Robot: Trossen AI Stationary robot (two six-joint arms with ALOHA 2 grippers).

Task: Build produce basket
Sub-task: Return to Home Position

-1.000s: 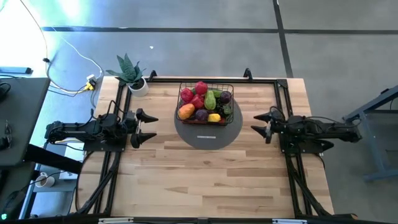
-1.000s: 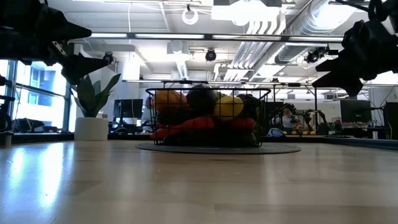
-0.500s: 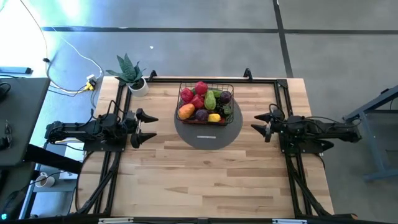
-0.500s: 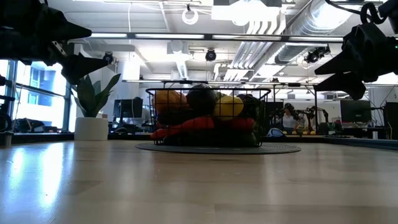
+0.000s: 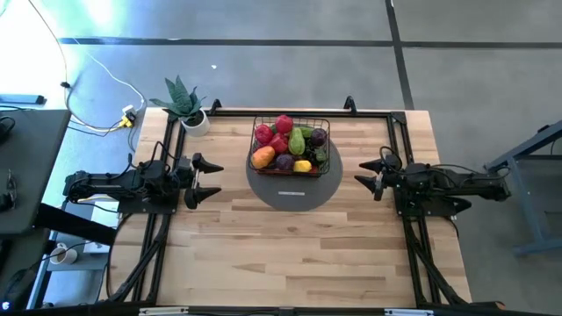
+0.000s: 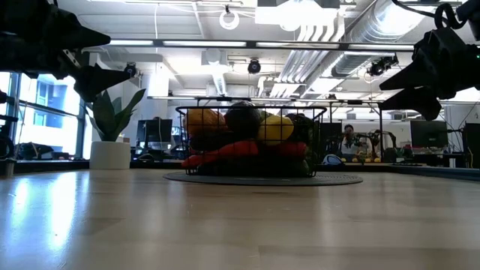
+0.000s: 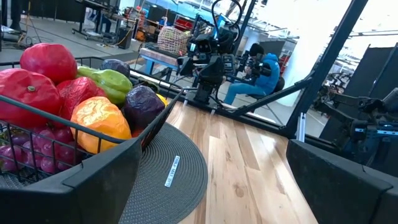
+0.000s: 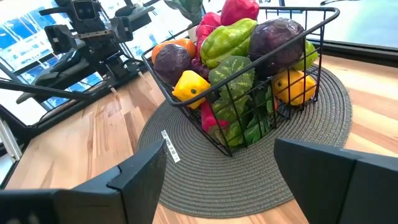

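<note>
- Wood makes up the tabletop (image 5: 290,254), which stands on a grey floor in a big work room.
- The basket (image 5: 292,118) stands upright near the middle of the tabletop's back edge.
- The produce (image 5: 285,145) is piled inside the basket and comes up above its rim. It is red, green, orange, purple and yellow.
- A round grey mat (image 5: 292,191) lies flat under the basket. The mat sticks out past the basket toward the tabletop's middle and has a small white label on that part.
- A plant (image 5: 183,101) in a white pot stands at the tabletop's back left corner, apart from the basket.
- The left gripper (image 5: 219,180) hangs above the tabletop near the left edge. It points at the basket but is well apart from it. Its fingers are spread wide and hold nothing.
- The right gripper (image 5: 358,174) hangs above the tabletop near the right edge. It points back at the basket and is also well apart from it. Its fingers are spread wide and hold nothing.
- A person (image 7: 258,65) in a blue top sits in the room past the right edge.
</note>
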